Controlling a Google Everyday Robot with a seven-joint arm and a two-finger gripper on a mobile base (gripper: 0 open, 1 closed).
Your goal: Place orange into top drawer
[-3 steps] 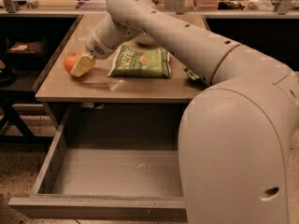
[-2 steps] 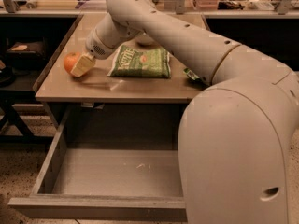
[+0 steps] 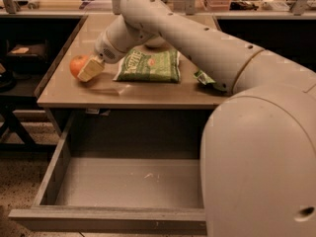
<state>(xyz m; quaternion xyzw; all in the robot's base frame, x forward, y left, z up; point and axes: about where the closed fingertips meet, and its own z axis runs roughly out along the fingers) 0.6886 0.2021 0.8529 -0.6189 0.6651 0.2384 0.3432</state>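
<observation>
The orange point(image 3: 75, 64) rests on the left part of the brown tabletop point(image 3: 148, 90), near its left edge. My gripper point(image 3: 85, 69) is down at the orange, its cream-coloured tip right against the fruit's right side and covering part of it. The arm reaches in from the right across the table. The top drawer point(image 3: 123, 181) is pulled wide open below the table's front edge, with nothing lying in it except a few pale specks on the flat bottom.
A green snack bag point(image 3: 150, 65) lies flat at mid-table, right of the orange. A small green packet point(image 3: 205, 79) lies by the arm further right. A white bowl point(image 3: 155, 42) is mostly hidden behind the arm. My large white body point(image 3: 261, 162) fills the lower right.
</observation>
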